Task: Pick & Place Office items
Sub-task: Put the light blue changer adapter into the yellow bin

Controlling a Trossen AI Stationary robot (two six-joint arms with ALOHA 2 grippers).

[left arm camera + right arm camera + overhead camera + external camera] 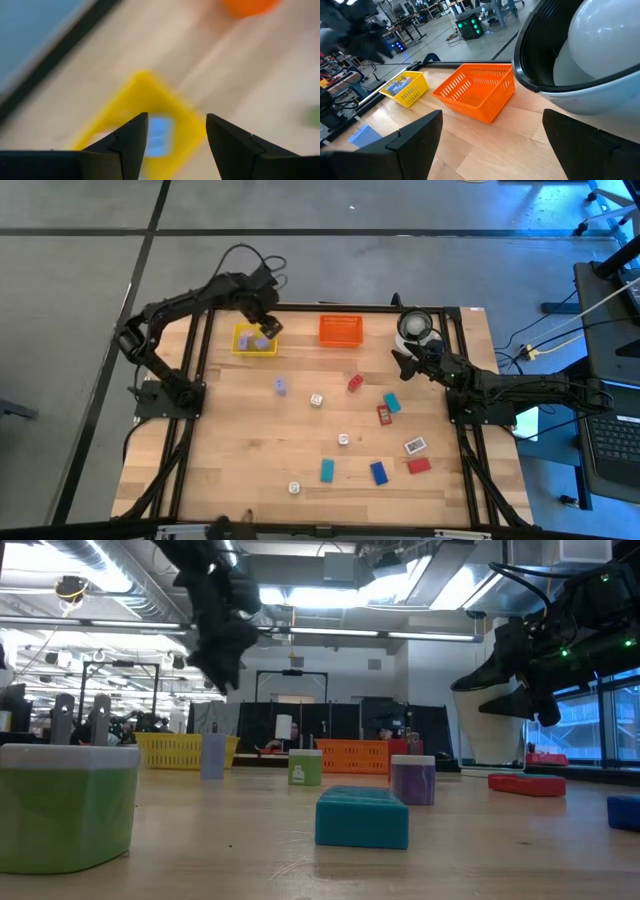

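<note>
Lilac and pale-blue office items (259,341) lying inside the yellow tray (240,346) at the far left of the tabletop (230,450); seen from the left wrist as a light blue piece (159,136) within the yellow walls. Directly above that tray, the left pincer (268,325), fingers (131,142) parted, nothing between them. Just to the right along the same far edge, the orange tray (339,330), mesh-walled, with no contents visible. Farther right, at the far right corner, the white round container (412,325) with its dark rim, partly covered by the right pincer (404,360), spread wide and empty, its fingers (415,135) framing the orange tray (477,92) and the yellow tray (406,87). Scattered loose over the middle and near part of the tabletop: a lilac block (281,387), a white cube (316,399), a red piece (355,382), a teal block (391,402), a red block (383,415), another white cube (343,439), a white-and-grey piece (415,446), a flat red piece (418,465), a blue block (379,472), a teal block (327,470) and a white cube (294,488) nearest the front edge, all apart from one another except the farther teal block and the red block touching it.
</note>
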